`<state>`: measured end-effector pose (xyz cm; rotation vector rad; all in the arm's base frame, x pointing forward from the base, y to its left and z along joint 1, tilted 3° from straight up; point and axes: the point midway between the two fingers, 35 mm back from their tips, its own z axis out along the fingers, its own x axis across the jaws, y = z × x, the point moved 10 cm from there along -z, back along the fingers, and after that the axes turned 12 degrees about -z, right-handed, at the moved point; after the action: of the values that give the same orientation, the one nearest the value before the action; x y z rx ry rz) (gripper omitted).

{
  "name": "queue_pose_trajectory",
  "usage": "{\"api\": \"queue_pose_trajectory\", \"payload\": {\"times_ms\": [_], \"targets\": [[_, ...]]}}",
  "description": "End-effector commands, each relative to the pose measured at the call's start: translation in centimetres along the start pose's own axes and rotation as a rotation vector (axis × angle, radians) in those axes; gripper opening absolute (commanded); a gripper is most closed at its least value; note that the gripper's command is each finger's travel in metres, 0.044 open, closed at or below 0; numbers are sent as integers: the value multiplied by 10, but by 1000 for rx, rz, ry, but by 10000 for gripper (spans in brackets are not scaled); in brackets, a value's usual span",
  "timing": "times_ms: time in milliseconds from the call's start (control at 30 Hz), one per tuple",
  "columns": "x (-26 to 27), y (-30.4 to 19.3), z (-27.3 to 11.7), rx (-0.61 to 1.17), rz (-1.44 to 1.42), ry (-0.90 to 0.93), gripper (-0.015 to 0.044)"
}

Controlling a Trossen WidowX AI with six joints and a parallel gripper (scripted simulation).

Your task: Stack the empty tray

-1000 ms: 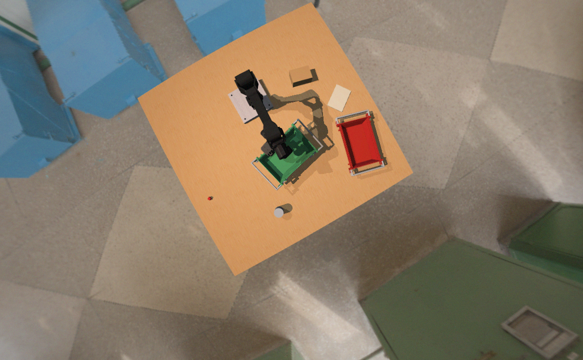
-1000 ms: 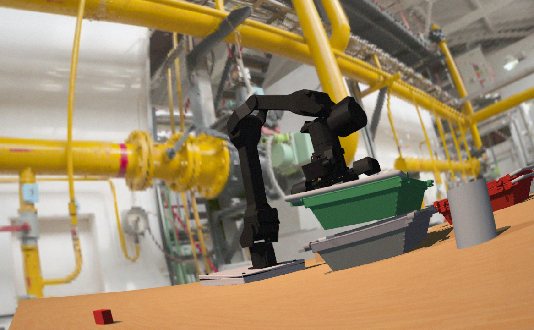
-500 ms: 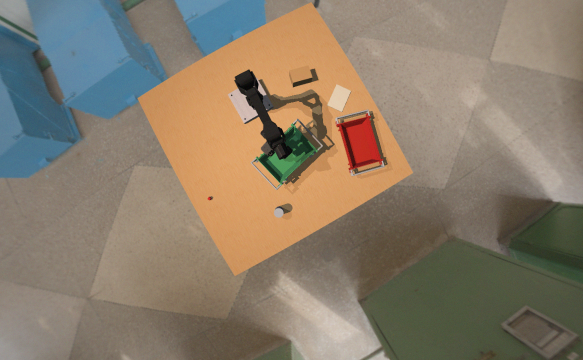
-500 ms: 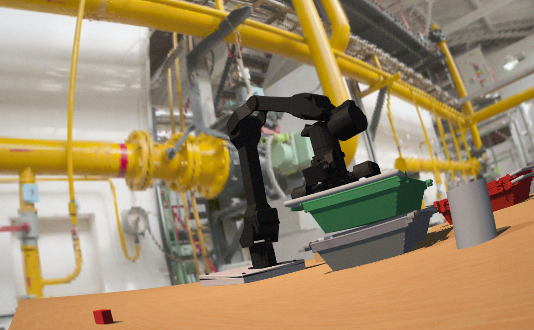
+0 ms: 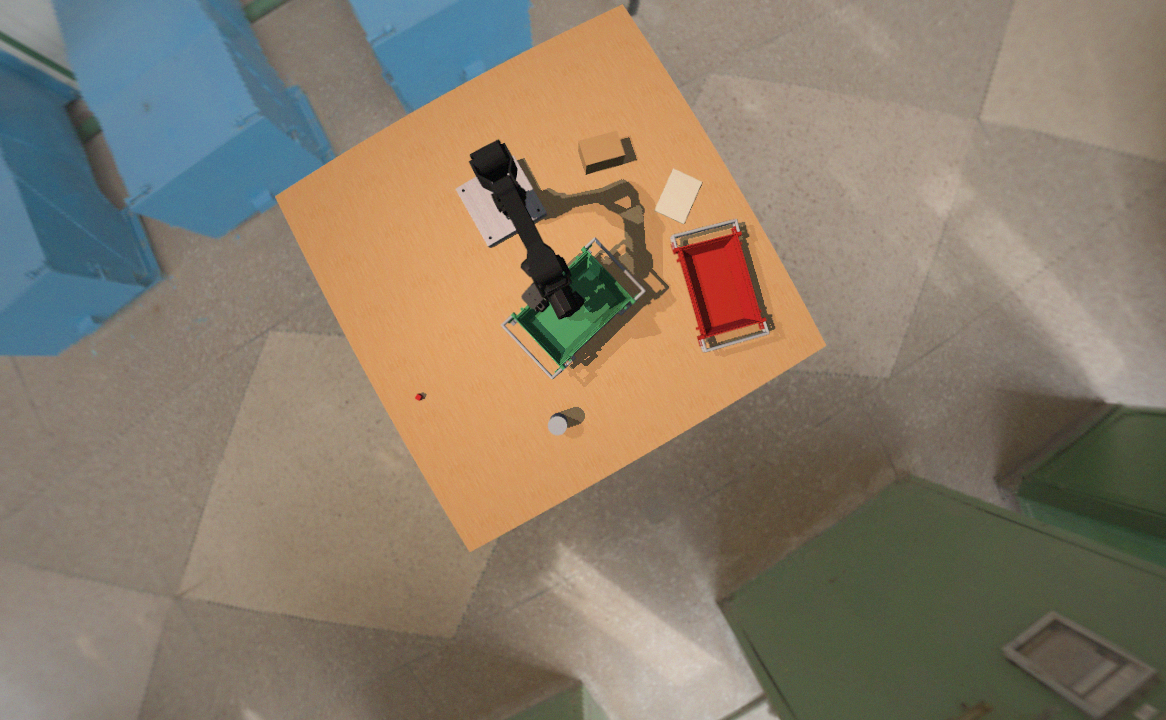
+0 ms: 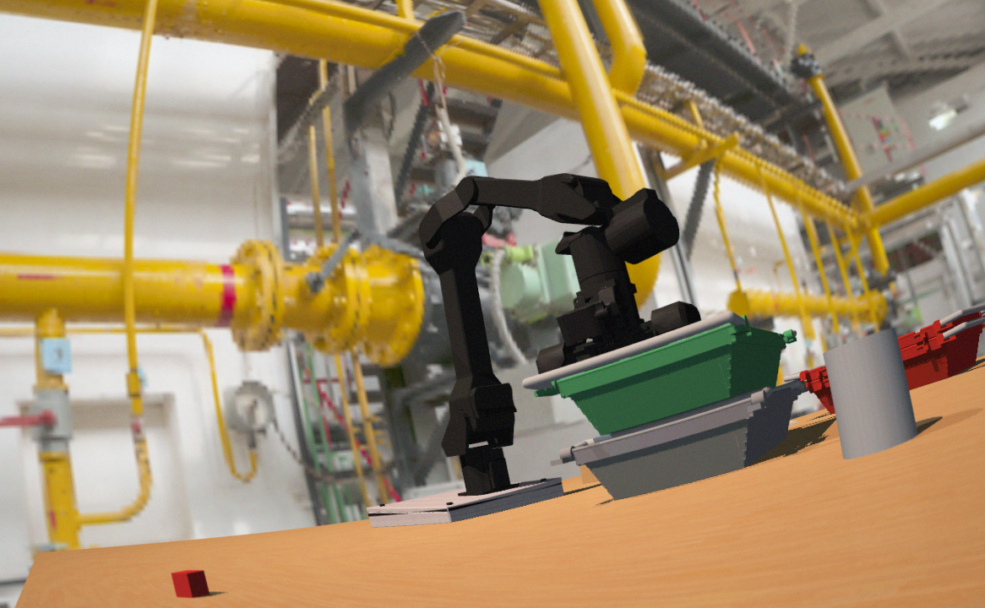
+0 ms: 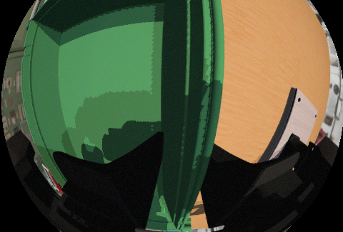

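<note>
The green empty tray (image 5: pixel 569 333) (image 6: pixel 647 385) (image 7: pixel 107 61) stands on top of the grey loaded tray (image 6: pixel 670 453). Its rim runs parallel to the grey rim in the exterior view, and its underside meets a light bar (image 6: pixel 601 437) at the grey tray's top. The green tray's own bars stick out over its ends. The grey tray's other bar and its blocks are mostly hidden beneath. My gripper (image 7: pixel 177 137) is partly open around the green side wall nearest the arm base, one finger on each side, with gaps beside the wall low in the wrist view.
A red tray (image 5: pixel 723 288) (image 6: pixel 942 362) stands at the right of the table. A grey cylinder (image 5: pixel 557 424) (image 6: pixel 870 393), a small red cube (image 5: pixel 419 396) (image 6: pixel 189 583), a brown box (image 5: pixel 600 150) and a pale card (image 5: pixel 678 196) are also on the table.
</note>
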<state>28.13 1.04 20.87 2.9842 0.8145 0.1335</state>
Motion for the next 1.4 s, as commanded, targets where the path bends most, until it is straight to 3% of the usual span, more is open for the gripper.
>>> {"api": "queue_pose_trajectory", "payload": {"times_ms": [0,633,933,1367], "targets": [[-1,0,2,2,-1,-10,161],[-1,0,2,2,-1,-10,440],[0,0,-4,2,0,-5,440],[5,2,-66,2,-1,-7,440]]}}
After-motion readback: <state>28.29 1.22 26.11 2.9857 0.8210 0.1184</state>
